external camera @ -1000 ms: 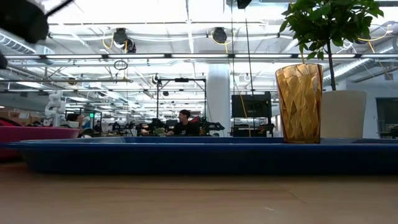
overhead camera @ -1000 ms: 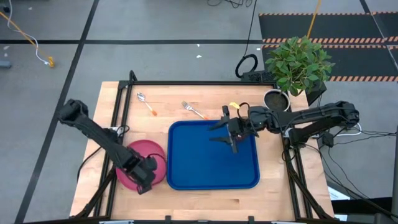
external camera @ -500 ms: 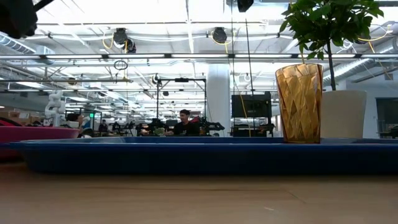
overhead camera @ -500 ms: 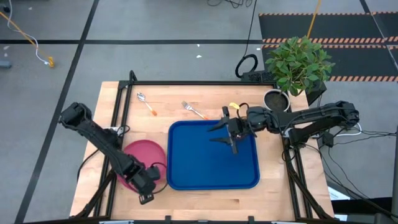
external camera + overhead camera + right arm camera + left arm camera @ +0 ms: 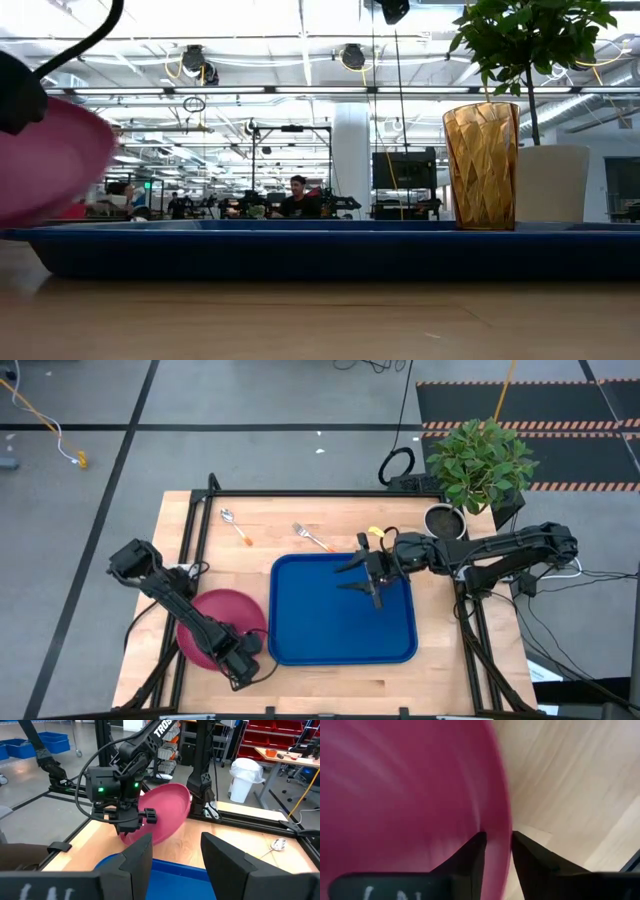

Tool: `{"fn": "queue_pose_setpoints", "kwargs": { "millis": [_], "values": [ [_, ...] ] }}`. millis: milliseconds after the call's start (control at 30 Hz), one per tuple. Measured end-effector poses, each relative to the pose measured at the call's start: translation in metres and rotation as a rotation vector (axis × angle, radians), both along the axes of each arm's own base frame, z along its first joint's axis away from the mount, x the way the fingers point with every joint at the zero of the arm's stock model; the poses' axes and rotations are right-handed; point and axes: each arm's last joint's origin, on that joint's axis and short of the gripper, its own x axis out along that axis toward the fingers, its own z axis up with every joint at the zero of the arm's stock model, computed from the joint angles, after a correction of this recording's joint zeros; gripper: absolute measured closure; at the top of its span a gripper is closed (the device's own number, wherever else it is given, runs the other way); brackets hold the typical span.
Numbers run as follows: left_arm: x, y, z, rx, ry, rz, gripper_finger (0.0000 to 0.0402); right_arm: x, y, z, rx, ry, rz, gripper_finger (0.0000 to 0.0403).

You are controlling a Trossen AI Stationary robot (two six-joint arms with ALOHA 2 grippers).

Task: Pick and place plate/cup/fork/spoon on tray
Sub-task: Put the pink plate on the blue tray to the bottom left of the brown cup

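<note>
Plate (image 5: 212, 626) is tilting off the table, its rim pinched between the left gripper's (image 5: 243, 657) fingers, tray (image 5: 340, 648) lying just to its right; right gripper (image 5: 372, 572), fingers apart, is hovering over the tray.

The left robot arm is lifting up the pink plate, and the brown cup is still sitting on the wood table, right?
Not quite. The left end effector does hold the plate up, tilted, but the cup stands on the blue tray, not on the wood; the low view shows it.
</note>
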Motion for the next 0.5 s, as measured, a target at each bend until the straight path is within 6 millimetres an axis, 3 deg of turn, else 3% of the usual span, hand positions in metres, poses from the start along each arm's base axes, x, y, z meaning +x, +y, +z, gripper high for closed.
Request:
{"fn": "queue_pose_setpoints", "kwargs": {
  "millis": [300,500],
  "values": [
    [0.001,0.008,0.012,-0.018,-0.029,0.018,0.0309,0.000,0.000,0.000,-0.016,-0.006,-0.001,0.0243],
    [0.001,0.014,0.022,-0.028,-0.042,0.036,0.0379,0.000,0.000,0.000,-0.016,-0.005,-0.002,0.0243]
  ]
}}
